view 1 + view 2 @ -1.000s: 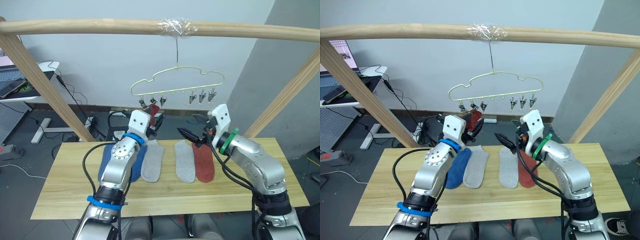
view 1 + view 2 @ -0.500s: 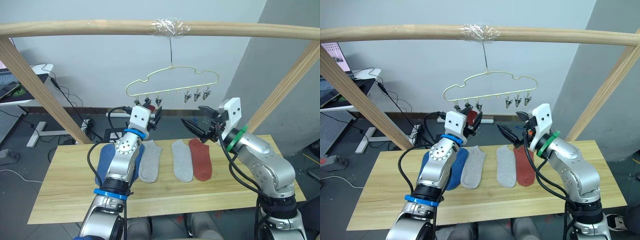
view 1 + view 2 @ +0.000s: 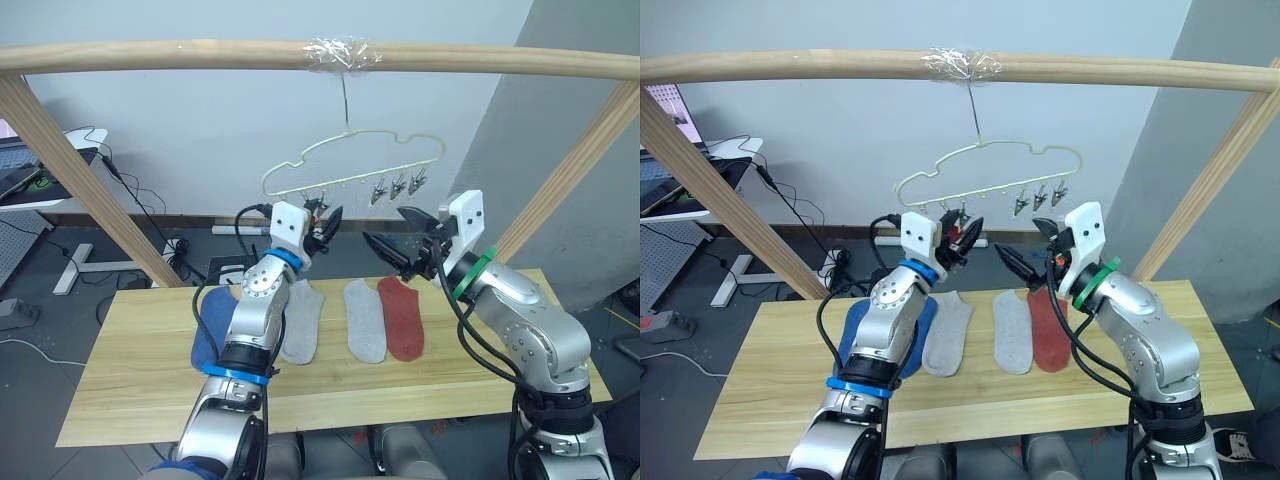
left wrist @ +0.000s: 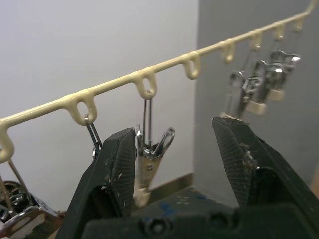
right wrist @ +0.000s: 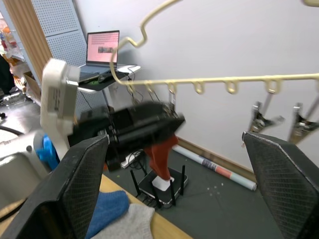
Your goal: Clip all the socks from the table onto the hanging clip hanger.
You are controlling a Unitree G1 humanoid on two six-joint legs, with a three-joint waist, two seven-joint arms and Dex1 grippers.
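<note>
On the table lie a blue sock, two light grey socks and a rust-red sock in a row. The clip hanger hangs tilted from the pole, its left end lower. My left gripper is open and raised to the left clips. One grey clip hangs between its fingers, close to one finger. Another rust-red sock dangles just behind that gripper, its top hidden. My right gripper is open and empty, below the three right clips.
A thick wooden pole crosses overhead on slanted posts at both sides. A desk with a laptop stands back left, and cables lie on the floor behind the table.
My left gripper has moved across to the left clips. The hanger has tipped, its right end now higher. My right gripper has barely moved in the last half second.
</note>
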